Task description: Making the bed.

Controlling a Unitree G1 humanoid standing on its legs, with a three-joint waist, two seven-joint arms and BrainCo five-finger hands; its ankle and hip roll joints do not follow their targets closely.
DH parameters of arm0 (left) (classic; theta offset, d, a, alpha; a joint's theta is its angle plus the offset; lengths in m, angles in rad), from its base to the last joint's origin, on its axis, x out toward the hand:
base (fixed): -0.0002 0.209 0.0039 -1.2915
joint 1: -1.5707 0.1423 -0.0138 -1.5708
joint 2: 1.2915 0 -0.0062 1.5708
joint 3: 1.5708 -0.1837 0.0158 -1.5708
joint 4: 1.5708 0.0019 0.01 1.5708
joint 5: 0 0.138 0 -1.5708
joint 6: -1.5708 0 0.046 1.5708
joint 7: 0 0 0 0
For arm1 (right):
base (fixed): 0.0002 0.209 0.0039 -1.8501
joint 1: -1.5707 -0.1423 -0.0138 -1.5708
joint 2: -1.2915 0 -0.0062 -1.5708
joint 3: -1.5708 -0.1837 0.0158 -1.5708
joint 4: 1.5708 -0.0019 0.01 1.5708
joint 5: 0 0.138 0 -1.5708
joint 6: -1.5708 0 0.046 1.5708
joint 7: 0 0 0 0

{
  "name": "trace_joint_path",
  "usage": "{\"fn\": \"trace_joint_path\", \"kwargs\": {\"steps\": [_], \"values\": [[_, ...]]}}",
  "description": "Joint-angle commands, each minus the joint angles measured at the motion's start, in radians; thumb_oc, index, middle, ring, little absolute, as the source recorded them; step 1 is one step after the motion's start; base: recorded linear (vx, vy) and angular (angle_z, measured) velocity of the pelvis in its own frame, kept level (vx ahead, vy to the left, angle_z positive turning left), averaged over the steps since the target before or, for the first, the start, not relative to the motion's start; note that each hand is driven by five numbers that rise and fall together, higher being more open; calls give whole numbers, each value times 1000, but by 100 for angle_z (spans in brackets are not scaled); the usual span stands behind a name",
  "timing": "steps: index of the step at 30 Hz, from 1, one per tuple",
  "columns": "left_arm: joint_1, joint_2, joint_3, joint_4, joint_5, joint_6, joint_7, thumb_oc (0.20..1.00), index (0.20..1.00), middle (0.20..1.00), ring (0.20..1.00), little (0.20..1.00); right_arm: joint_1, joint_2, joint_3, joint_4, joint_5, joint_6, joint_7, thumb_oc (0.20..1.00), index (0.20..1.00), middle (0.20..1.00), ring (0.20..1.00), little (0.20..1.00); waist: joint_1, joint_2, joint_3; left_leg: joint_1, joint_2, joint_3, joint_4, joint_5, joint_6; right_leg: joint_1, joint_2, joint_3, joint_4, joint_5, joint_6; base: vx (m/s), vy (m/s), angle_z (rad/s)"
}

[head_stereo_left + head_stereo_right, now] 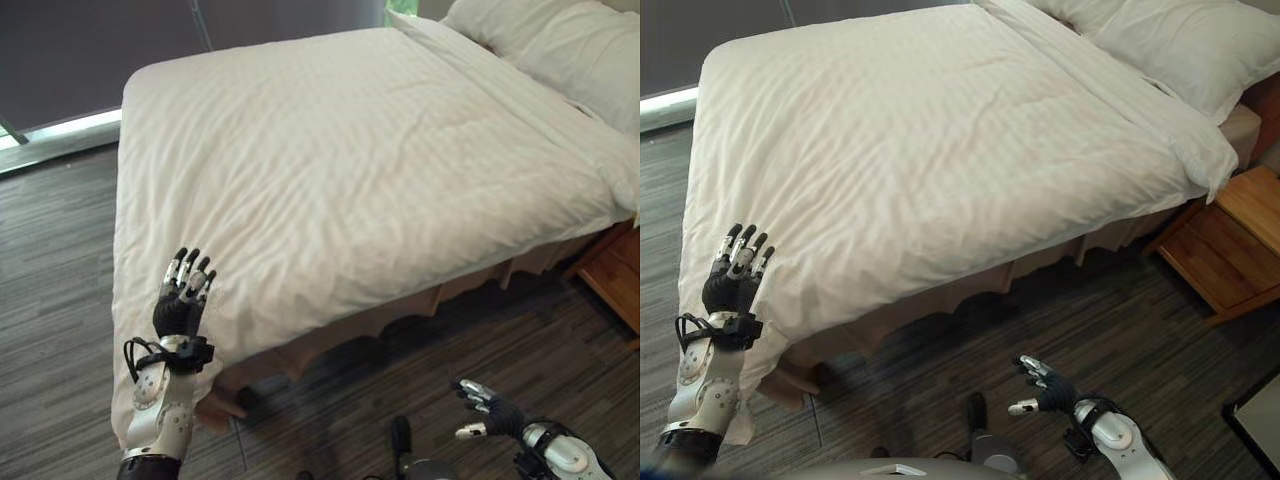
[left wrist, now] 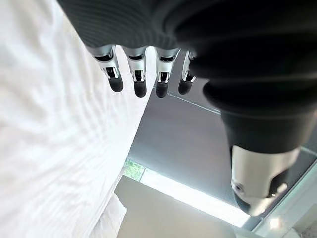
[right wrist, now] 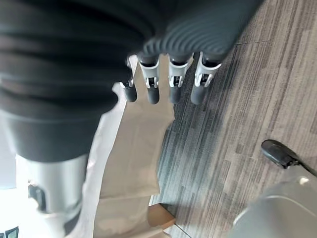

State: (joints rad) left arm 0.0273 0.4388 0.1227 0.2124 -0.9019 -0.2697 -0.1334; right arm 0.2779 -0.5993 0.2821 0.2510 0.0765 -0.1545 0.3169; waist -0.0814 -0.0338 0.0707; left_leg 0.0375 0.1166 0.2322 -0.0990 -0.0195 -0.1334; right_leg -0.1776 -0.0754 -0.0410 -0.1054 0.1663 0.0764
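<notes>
Spreading across most of the head views, the large bed with its white, faintly patterned duvet (image 1: 340, 170) is laid out fairly flat, with shallow wrinkles and its near corner draped down toward the dark striped wood-look floor (image 1: 60, 260). Below the duvet's near edge a beige pleated bed skirt (image 1: 940, 300) hangs along the side. Two plump white pillows (image 1: 1170, 40) lie at the head of the bed, on the robot's far right, and a brown wooden bedside cabinet (image 1: 1230, 240) stands beside that end. At the draped corner the left hand (image 1: 180, 300) is raised above the duvet's top, fingers straight and released, gripping nothing. Low over the floor, well apart from the bed, the right hand (image 1: 1050, 392) hovers with relaxed, spread fingers, empty.
</notes>
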Motion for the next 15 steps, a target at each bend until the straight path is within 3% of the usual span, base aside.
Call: {"fn": "trace_joint_path", "kwargs": {"steps": [1,7,9,11,15], "values": [[-98,26,53,30,-62,-69,-19,1000,1000,1000,1000,1000,-54,1,-10,-23,-7,-48,1,1000,1000,1000,1000,1000,-20,0,49,-56,-24,-35,12,41,81,101,-63,7,28,-99,75,0,0,0],[-69,20,76,47,-44,-78,-17,1000,1000,1000,1000,1000,-48,6,-15,-19,-15,-52,-3,1000,1000,1000,1000,1000,-16,-3,52,-52,-22,-33,12,39,82,106,-62,8,27,-100,75,2,-1,-1],[-24,89,79,60,166,-69,55,1000,1000,1000,1000,1000,-41,-5,-19,-18,-26,-48,1,1000,1000,1000,1000,1000,-12,1,56,-44,-21,-34,12,37,82,114,-61,7,28,-104,74,0,0,0],[10,139,94,34,226,-54,61,1000,1000,1000,1000,1000,-41,-11,-25,-14,-27,-43,7,1000,1000,1000,1000,1000,-6,3,55,-51,-21,-36,12,43,81,111,-62,5,27,-100,73,-4,-1,-2],[52,120,129,24,171,-46,33,1000,1000,1000,1000,1000,-32,-13,-30,-15,-23,-40,19,1000,1000,1000,1000,1000,2,2,55,-54,-21,-42,12,44,81,113,-64,-2,25,-101,74,1,-1,5]]}}
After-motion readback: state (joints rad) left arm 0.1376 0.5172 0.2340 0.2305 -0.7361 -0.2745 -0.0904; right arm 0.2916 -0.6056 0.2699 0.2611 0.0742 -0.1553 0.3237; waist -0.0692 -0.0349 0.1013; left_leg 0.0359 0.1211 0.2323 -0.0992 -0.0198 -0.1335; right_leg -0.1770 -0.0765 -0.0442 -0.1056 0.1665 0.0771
